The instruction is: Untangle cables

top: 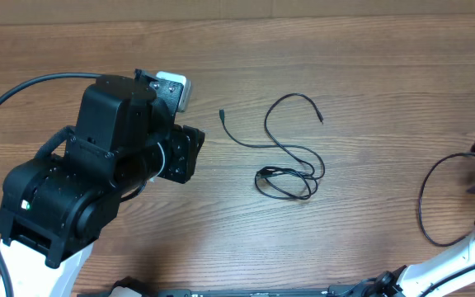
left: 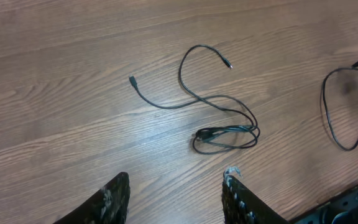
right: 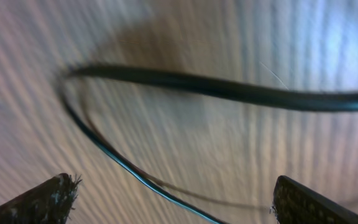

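Jaws of both arms hold nothing: the left jaws stand partly apart above the worktop [left: 55, 74], short of the cables [left: 219, 127], while the right jaws gape wide over a thick arm cable [right: 229, 87], well apart from them. Two plug ends [top: 221, 113] trail free across the wood, but a small bunch of crossed loops [top: 285, 181] sits at the near end. By this judgement the untangling is only partly done, with that bunch yet to be pulled open.
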